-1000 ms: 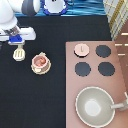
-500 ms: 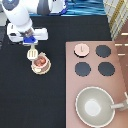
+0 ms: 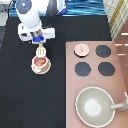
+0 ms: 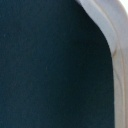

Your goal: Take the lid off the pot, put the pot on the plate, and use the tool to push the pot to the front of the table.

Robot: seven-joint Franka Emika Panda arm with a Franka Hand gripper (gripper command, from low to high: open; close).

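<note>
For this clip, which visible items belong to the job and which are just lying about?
Job items:
pot on the plate
lid, off, on the stove
tool under the claw
table

Just lying about:
stove panel
burners
grey sink

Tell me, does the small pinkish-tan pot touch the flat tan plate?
Touching. The exterior view shows the small pinkish-tan pot sitting on the flat tan plate, whose rim shows around it. The gripper hangs just above, with the cream spatula below it.

A brownish-pink stove panel (image 3: 118, 75) with black burners (image 3: 83, 68) sits at three o'clock; a grey sink (image 3: 95, 106) lies at five o'clock.
</note>
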